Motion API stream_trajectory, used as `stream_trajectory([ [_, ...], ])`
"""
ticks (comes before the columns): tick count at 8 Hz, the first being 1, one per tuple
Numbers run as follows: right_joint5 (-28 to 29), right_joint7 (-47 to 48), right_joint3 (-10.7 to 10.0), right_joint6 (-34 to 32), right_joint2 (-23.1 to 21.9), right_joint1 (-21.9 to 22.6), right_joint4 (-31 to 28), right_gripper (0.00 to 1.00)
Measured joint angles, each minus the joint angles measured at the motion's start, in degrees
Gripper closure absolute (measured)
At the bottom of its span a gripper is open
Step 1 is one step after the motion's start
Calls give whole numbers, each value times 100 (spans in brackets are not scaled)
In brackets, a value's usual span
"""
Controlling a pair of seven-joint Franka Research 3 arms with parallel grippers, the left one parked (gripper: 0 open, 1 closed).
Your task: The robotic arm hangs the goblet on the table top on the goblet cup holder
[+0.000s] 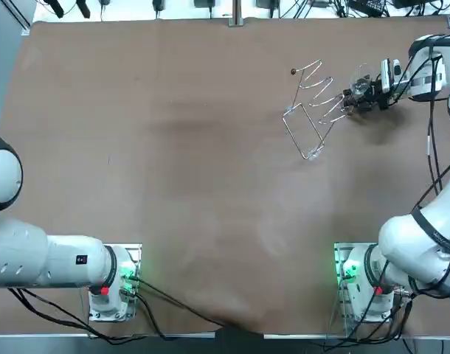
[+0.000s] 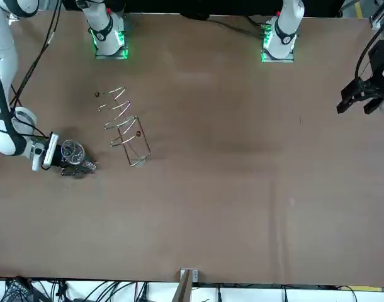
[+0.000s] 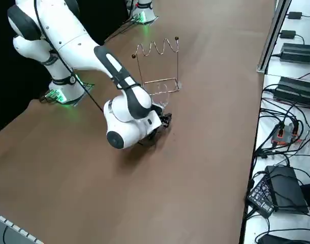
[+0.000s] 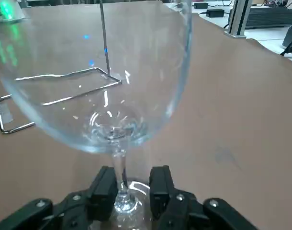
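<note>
Two black fingers [image 4: 105, 189] of your right hand [image 4: 128, 184] stand a little apart around the goblet [image 4: 107, 86], low on its stem [image 4: 119, 165]. One pad lies against the glass. The other sits just off it, with a sliver of the round foot [image 4: 136, 190] shining in the gap. So the hand is partly open, bracketing the stem without clamping it. The fingers are matte, blocky and square-tipped. The goblet is clear, thin-walled and smooth, its wide rounded bowl narrowing to a slim stem, with small glints where the two meet.

Just beside the goblet stands the goblet cup holder [image 3: 157, 66], bent from thin bright wire. A rectangular loop lies flat on the desk [image 3: 206, 152], two slim posts rise from it, and a wavy rail tipped with small dark balls runs across the top. The desk is a flat, matte brown sheet.

You get the finger gap only from the right wrist view, where the holder's base loop also shows through the bowl. From the top view the goblet [image 1: 361, 77] reads as a pale ring by the hand [image 1: 355, 99], far out on the robot's right part of the desk, with the holder [image 1: 312, 110] on its inner side. The front view gives the same ring [image 2: 72, 151] and a flattened holder [image 2: 124, 126]. Only the right side view shows the holder's height and the rail's waves, yet there the white forearm covers most of the hand [image 3: 164, 119]. You cannot tell from any view whether the foot rests on the desk.
</note>
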Motion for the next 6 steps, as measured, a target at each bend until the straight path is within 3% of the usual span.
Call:
stream_trajectory([
  [2, 1, 0, -7, -1, 0, -26, -15, 70],
  [3, 31, -2, -5, -59, -11, -40, -17, 88],
  [6, 33, -7, -7, -42, -23, -59, -18, 89],
])
